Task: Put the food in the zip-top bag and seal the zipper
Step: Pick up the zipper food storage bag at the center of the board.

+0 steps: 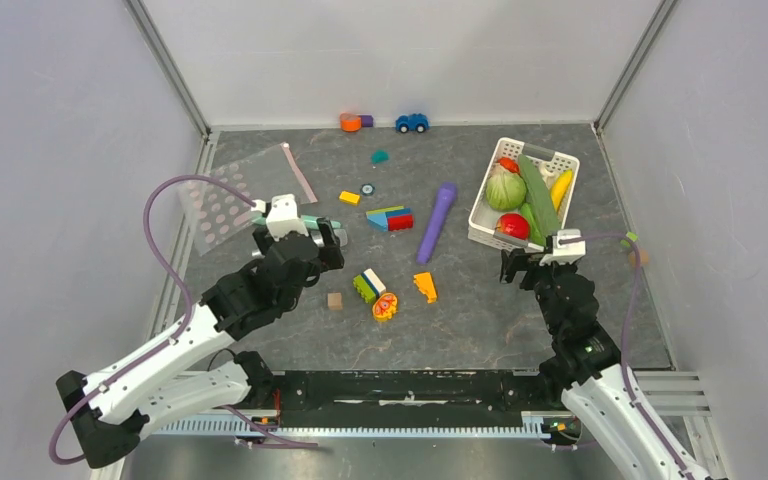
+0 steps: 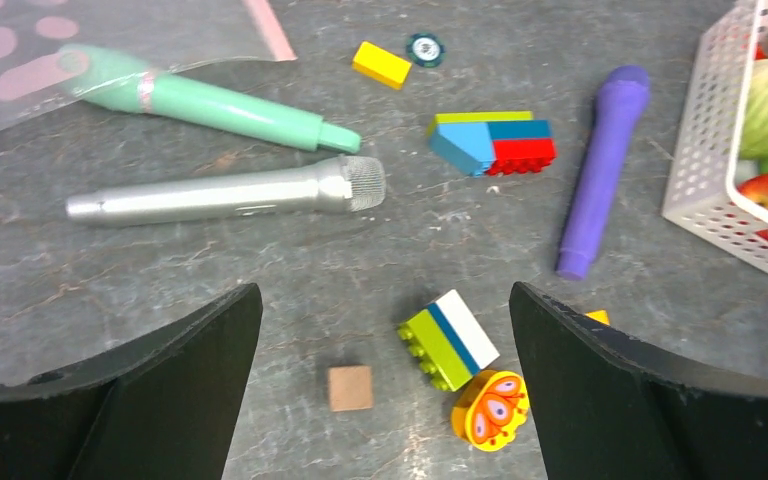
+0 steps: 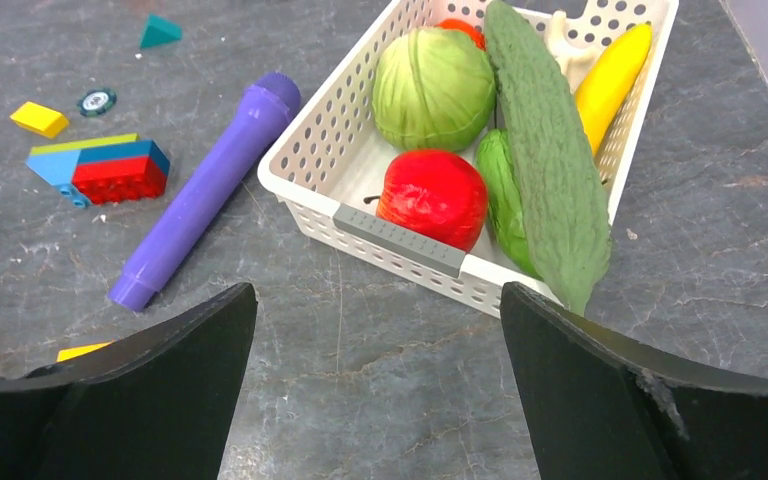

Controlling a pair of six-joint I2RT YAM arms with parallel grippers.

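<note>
The clear polka-dot zip-top bag (image 1: 228,195) lies flat at the far left, with its pink zipper strip (image 1: 299,172) along its right edge; both also show in the left wrist view, bag (image 2: 15,60) and zipper (image 2: 269,28). The food lies in the white slotted basket (image 1: 481,203): cabbage (image 3: 432,88), cucumber (image 3: 545,150), banana (image 3: 610,80), tomato (image 3: 432,198), a beige piece (image 3: 560,35). My left gripper (image 1: 322,250) is open and empty just right of the bag, above the table (image 2: 382,295). My right gripper (image 1: 520,262) is open and empty just in front of the basket (image 3: 376,292).
A teal stick (image 2: 210,100) and a silver microphone (image 2: 230,192) lie by the bag. A purple stick (image 1: 436,222), building blocks (image 1: 390,217), a tan square (image 2: 350,388), a butterfly piece (image 2: 490,408) and a blue toy car (image 1: 412,122) are scattered around. Walls enclose the table.
</note>
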